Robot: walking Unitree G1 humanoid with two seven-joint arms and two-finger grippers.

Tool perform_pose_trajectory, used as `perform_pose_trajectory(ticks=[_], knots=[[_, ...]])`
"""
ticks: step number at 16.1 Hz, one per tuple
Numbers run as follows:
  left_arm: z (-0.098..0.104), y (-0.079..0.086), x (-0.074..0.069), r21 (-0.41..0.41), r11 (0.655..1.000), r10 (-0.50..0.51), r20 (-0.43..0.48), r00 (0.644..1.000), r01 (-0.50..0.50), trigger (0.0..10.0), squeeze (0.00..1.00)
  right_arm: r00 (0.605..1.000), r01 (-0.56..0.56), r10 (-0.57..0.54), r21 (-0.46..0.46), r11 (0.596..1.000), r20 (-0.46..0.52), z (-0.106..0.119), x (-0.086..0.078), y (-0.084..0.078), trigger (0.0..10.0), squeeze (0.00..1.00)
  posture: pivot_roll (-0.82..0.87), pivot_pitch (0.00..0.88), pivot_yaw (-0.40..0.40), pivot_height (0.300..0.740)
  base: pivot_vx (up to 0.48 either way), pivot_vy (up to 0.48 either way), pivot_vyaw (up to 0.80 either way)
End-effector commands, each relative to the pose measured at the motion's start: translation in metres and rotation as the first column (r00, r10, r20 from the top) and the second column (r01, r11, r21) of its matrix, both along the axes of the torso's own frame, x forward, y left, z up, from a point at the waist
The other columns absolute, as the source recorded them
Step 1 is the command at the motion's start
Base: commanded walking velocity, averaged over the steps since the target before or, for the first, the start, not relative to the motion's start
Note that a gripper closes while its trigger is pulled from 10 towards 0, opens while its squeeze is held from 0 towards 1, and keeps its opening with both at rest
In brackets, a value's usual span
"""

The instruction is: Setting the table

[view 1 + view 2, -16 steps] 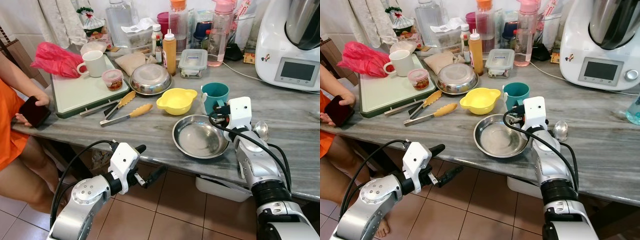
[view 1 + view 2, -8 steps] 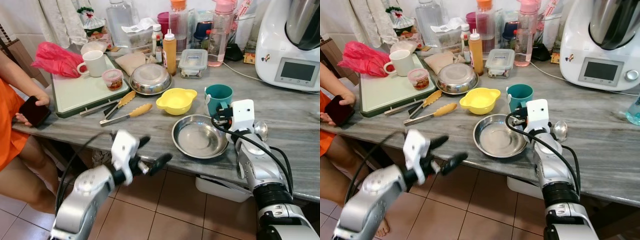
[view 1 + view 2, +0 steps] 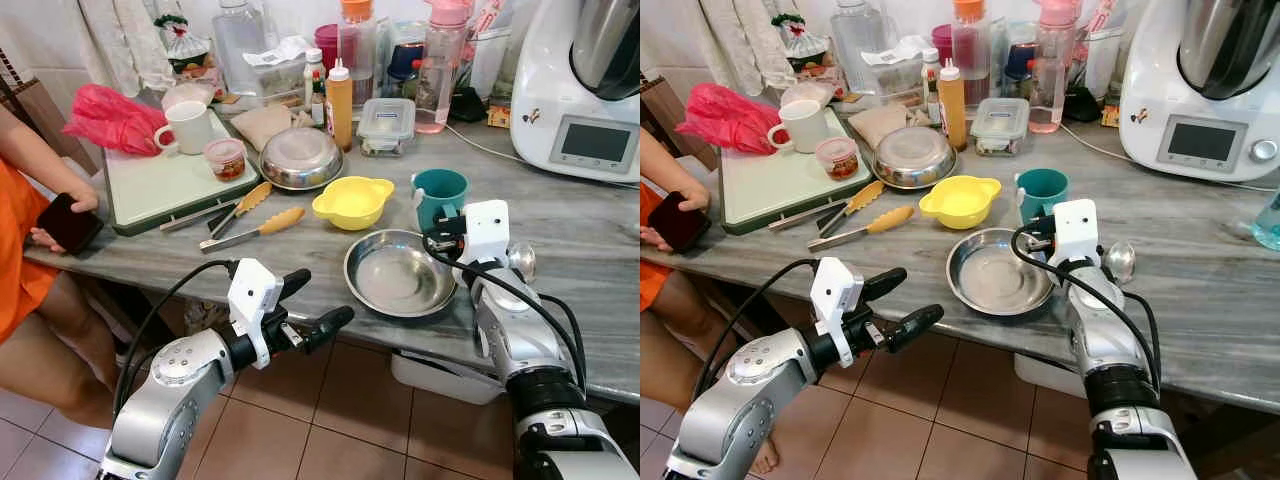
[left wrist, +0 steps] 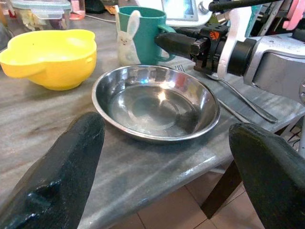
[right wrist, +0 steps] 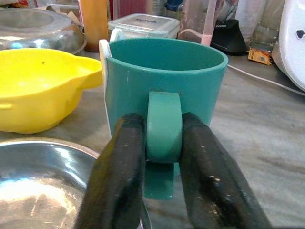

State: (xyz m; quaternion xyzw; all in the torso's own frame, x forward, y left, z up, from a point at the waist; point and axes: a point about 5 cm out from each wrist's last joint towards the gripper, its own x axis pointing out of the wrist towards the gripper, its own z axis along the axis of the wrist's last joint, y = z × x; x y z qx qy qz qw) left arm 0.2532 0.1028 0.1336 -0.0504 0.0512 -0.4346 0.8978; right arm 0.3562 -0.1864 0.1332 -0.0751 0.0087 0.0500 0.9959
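Note:
A teal cup [image 3: 440, 192] with a white rabbit figure stands on the grey marble table [image 3: 300, 260], just behind a shallow steel plate [image 3: 400, 275]. My right gripper [image 5: 163, 124] is shut on the cup's handle [image 5: 164, 119], one black finger on each side. A steel spoon [image 3: 520, 260] lies right of that wrist. My left gripper [image 3: 322, 297] hangs open just in front of the table's front edge, pointing at the steel plate [image 4: 152, 102] with nothing between its fingers. A yellow bowl [image 3: 352, 200] sits left of the cup.
A person in orange sits at the left end holding a dark phone [image 3: 65, 222]. Yellow-tipped tongs [image 3: 250, 225], an upturned steel bowl [image 3: 300, 157], a green board [image 3: 160, 185] with a white mug [image 3: 188, 125], bottles and a white appliance [image 3: 590, 80] crowd the back.
My left arm has lifted slightly at the table's front edge, fingers still open. The right gripper stays shut on the cup's handle, hardly moved.

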Motion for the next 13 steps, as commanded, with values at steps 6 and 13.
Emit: perform_pose_trajectory(ticks=[6, 13], knots=[[-0.004, 0.003, 0.001, 0.017, 1.0, 0.022, -0.023, 0.999, -0.021, 10.0, 0.0, 1.0, 0.009, -0.009, -0.012, 1.0, 0.017, 0.002, -0.001, -0.002, 10.0, 1.0, -0.11, 0.031, 0.1, 0.74, 0.0, 0.0, 0.0], [-0.003, 0.005, 0.003, 0.025, 0.999, 0.038, -0.02, 0.999, -0.037, 10.0, 0.0, 0.984, 0.03, -0.035, 0.032, 0.999, 0.173, 0.044, -0.012, 0.002, 10.0, 1.0, -0.11, 0.021, 0.098, 0.74, 0.0, 0.0, 0.0]])
